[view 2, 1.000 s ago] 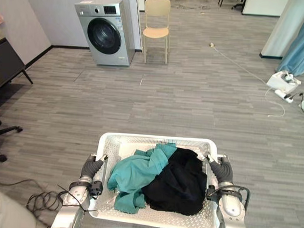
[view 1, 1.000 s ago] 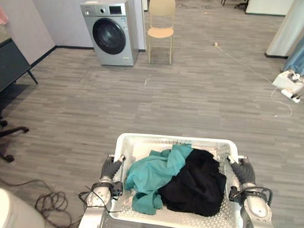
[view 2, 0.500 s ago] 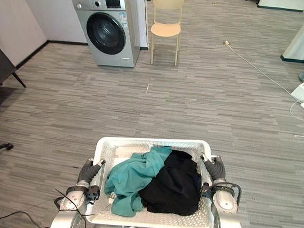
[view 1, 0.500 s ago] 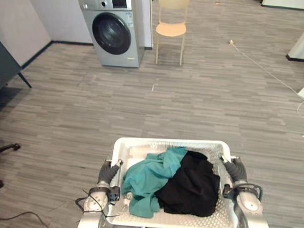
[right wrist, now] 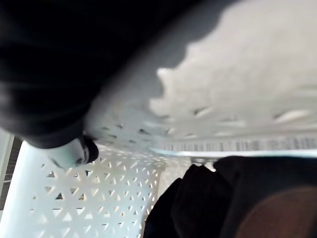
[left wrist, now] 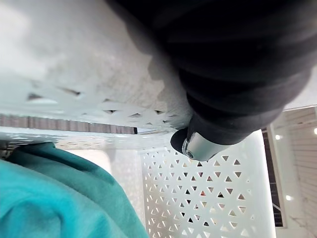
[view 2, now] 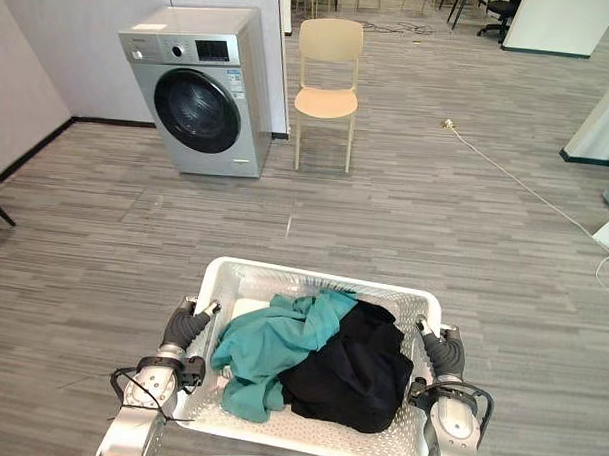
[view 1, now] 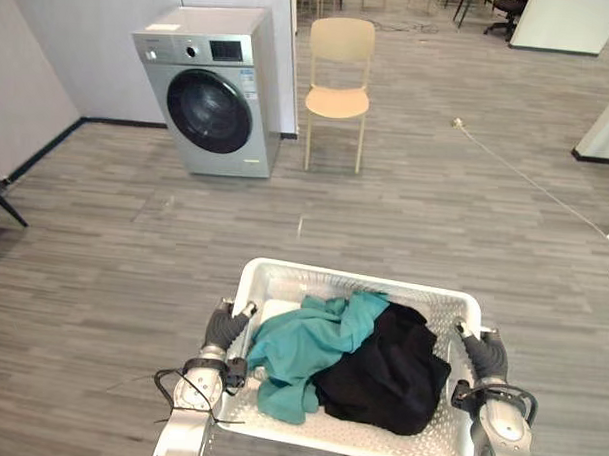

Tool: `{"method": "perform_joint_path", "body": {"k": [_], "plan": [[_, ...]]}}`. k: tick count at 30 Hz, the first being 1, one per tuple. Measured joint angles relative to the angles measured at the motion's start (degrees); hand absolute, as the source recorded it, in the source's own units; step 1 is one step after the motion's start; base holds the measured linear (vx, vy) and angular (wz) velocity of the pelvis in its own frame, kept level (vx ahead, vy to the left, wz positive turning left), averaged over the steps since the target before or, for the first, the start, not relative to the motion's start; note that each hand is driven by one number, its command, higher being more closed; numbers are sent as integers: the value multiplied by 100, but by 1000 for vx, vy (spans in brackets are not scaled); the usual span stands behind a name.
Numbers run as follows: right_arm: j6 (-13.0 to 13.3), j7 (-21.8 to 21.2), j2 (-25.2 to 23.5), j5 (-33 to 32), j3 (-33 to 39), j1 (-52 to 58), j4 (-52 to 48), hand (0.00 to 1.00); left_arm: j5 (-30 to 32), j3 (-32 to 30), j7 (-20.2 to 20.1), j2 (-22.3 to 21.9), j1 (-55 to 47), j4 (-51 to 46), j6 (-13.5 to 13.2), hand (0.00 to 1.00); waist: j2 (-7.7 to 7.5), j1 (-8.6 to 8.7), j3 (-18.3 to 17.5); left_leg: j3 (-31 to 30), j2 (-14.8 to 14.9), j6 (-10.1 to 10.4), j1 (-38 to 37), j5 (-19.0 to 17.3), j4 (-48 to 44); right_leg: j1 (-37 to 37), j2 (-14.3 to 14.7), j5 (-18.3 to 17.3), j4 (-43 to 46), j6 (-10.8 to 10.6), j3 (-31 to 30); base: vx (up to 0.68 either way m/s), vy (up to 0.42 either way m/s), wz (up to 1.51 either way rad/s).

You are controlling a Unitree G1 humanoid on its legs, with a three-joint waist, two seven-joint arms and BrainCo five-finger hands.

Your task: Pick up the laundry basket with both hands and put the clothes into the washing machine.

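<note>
basket: white laundry basket (view 1: 312, 285), perforated walls with triangle holes, solid rolled rim, rectangular with rounded corners. Held up between both hands, low in the eye views and close in front of the robot, tilted a bit so its right end sits lower.
load: teal garment (view 1: 305, 343) bunched on the left half, one fold trailing toward the near wall; black garment (view 1: 389, 376) piled on the right half, touching and partly overlapping the teal one. Both are inside the basket, nothing over the rim.
left hand: left hand (view 1: 224, 327) clamped on the left short side of the rim. In the left wrist view its thumb (left wrist: 195, 146) hooks over the rim and down the inner wall; the other fingers are hidden under the rim.
right hand: right hand (view 1: 488, 357) likewise on the right short side, with its thumb (right wrist: 74, 151) curled over the rim onto the inside wall next to the black garment.
washer: grey front-loading washing machine (view 1: 204, 89) far ahead to the left against the wall, round dark door closed, well apart from the basket.
nearby: pale chair (view 1: 339, 79) just right of the washer; grey plank floor (view 1: 134, 252) between washer and basket.
</note>
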State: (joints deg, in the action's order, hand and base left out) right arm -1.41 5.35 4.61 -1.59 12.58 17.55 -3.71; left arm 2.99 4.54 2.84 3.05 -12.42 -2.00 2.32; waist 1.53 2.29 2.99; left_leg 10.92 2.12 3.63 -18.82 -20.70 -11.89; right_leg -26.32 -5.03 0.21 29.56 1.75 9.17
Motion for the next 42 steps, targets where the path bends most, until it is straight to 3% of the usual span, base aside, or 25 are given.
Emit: {"method": "perform_joint_path", "body": {"k": [1, 4, 6, 7, 8, 10, 13, 15, 17, 19, 20, 21, 23, 24, 25, 27, 29, 30, 32, 35, 37, 38, 39, 41, 42], "plan": [[-26, 12, 47, -1, 11, -64, -18, 100, 6, -6, 38, -13, 91, 5, -1, 100, -12, 0, 6, -29, 94, 172, 26, 307, -143, -8, 31, -291, 226, 80, -3, 635, -203, -10], [-20, 60, 72, -13, 50, -8, -179, 100, 6, 29, 64, -52, 227, 43, -2, 100, 4, 10, 28, -57, 265, 187, 273, 1078, -1240, 359, 164, -806, 403, 166, 48, 630, -248, -10], [-20, 83, 63, -50, 40, 35, -327, 100, -3, 12, 64, -62, 232, 42, -29, 100, 142, -15, 66, -244, 898, 159, 1251, 2233, -3863, 1053, 476, -1129, 94, 297, 124, 586, -157, -27], [-20, 123, 50, -68, 9, 35, -401, 100, -16, -10, 65, -63, 221, 40, -47, 100, 210, -76, 66, -268, 1249, 116, 1895, 2272, -5274, 1391, 668, -1309, 13, 406, 111, 456, -121, -40], [-18, 209, 39, -74, -63, 62, -435, 100, -16, -40, 63, -52, 180, 41, -46, 100, 164, -149, 114, -285, 1506, -140, 2407, 2103, -6233, 1729, 761, -1495, -91, 488, 66, 429, -101, -37], [-36, 243, 33, -69, -192, 114, -434, 100, -27, -97, 61, -48, 45, 40, -46, 100, 86, -237, 157, -226, 1615, -523, 3073, 1788, -6760, 2260, 785, -1730, -279, 496, -131, 369, -55, -32], [-74, 242, 62, -66, -230, 217, -413, 100, -64, -93, -3, -64, -108, 38, -46, 100, 91, -471, 124, 0, 1397, -639, 3868, 1298, -5836, 2761, 633, -1913, -612, 340, -480, 452, 54, -48], [-159, 238, 102, -67, -297, 216, -373, 100, -56, -134, -26, -65, -196, 50, -41, 100, 122, -472, 157, 263, 1171, -441, 4024, 1077, -4337, 3259, 424, -1958, -915, 190, -638, 500, 173, -33], [-129, 224, 178, -67, -335, 170, -298, 100, -63, -154, -25, -72, -231, 48, -49, 100, 45, -478, 117, 323, 827, -196, 3966, 1231, -2405, 3517, 192, -2070, -1195, 81, -676, 509, 236, -24], [-119, 213, 260, -66, -318, -186, 116, 100, -57, -185, -21, -156, -223, 36, -56, 100, 31, -474, 124, 352, 674, 253, 3992, 1872, -673, 3954, 27, -2370, -1435, -155, -842, 673, 358, -34], [-119, 212, 240, -66, -319, -219, 290, 100, -46, -178, -23, -152, -238, 51, -36, 100, -71, -502, 73, 382, 579, 133, 3956, 2132, -813, 4085, -89, -2414, -1474, -191, -902, 616, 327, -19], [-122, 210, 159, -65, -310, -243, 590, 100, 1, -172, -28, -148, -248, 150, 2, 100, -230, -490, -138, 426, 339, -328, 3985, 2061, -1094, 4073, -286, -2359, -1197, -268, -1050, 665, 314, 5], [-108, 197, 144, -60, -256, -263, 740, 100, 13, -150, -55, -127, -245, 162, 26, 100, -461, -412, -172, 517, 74, -682, 3979, 1519, -1695, 3505, -578, -1992, 404, -885, -1292, 697, 324, 20], [-86, 184, 124, -51, -203, -286, 837, 100, 12, -72, -81, -73, -228, 165, 30, 100, -683, -436, -90, 618, -137, -764, 3703, 1098, -1798, 2958, -771, -1264, 1876, -1591, -1621, 652, 289, 14], [-80, 162, 86, -33, -169, -358, 999, 100, 7, -48, -77, -25, -220, 218, 37, 100, -810, -427, -134, 682, -258, -837, 3546, 883, -1864, 2479, -831, -524, 2991, -1748, -1873, 764, 269, 21], [-87, 147, 26, 3, -135, -438, 1276, 100, 7, -46, -28, -14, -179, 310, 130, 100, -717, -292, -66, 538, -425, -954, 2863, 600, -1724, 1615, -929, -535, 4647, -1433, -1443, 619, 161, 24], [-31, 105, 7, -4, -139, -250, 1195, 100, 9, 5, -44, 72, -154, 366, 130, 100, -373, -276, -9, 277, -416, -936, 1975, 551, -1066, 1104, -795, -943, 4779, -813, -853, 570, 133, 19], [4, 92, -7, -5, -141, -191, 1135, 100, 9, 14, -44, 89, -126, 366, 129, 100, -308, -265, -10, 205, -416, -899, 1785, 528, -883, 910, -711, -1022, 4686, -763, -788, 511, 74, 38], [58, 95, -92, -10, -114, -162, 856, 100, -4, 35, -17, 140, 105, 351, 107, 100, -269, -116, 35, -85, -417, -755, 1297, 363, -590, 256, -513, -1307, 3692, -678, -722, 546, -21, 63], [32, 103, -106, -15, -13, -23, 436, 100, -5, 91, -13, 175, 295, 301, 105, 100, -246, -105, 76, -291, -218, -595, 917, -2, -589, 18, -460, -1272, 1646, -630, -541, 466, -117, 46], [30, 149, -75, -20, -7, 80, 236, 100, -3, 129, 0, 184, 312, 214, 77, 100, -254, -38, -13, -404, -26, -361, 647, -401, -480, 17, -404, -619, 6, -432, -510, 602, -236, 44], [-5, 196, -17, -19, -13, 72, 218, 100, -3, 186, 60, 130, 309, 215, 77, 100, -235, -19, -62, -487, 159, -301, 373, -485, -450, 67, -233, -410, 354, -233, -512, 654, -240, 36], [-20, 219, 35, -20, -8, 61, 194, 100, 2, 216, 102, 90, 325, 215, 73, 100, -197, -21, -92, -526, 319, -314, 479, -463, -971, -5, -152, -881, 873, -83, -453, 641, -249, 17], [-54, 219, 97, -23, 3, 112, 33, 100, 2, 216, 109, 27, 353, 216, 75, 100, -25, 33, -70, -621, 688, -195, 1020, -309, -2494, 114, -69, -1341, 1269, 110, -211, 623, -261, 21], [-97, 220, 125, -56, 15, 171, -100, 100, -1, 217, 94, 8, 384, 219, 75, 100, 87, 25, -24, -667, 1034, -106, 1623, 481, -4049, 388, 58, -1684, 1439, 247, -31, 747, -282, 24]]}}
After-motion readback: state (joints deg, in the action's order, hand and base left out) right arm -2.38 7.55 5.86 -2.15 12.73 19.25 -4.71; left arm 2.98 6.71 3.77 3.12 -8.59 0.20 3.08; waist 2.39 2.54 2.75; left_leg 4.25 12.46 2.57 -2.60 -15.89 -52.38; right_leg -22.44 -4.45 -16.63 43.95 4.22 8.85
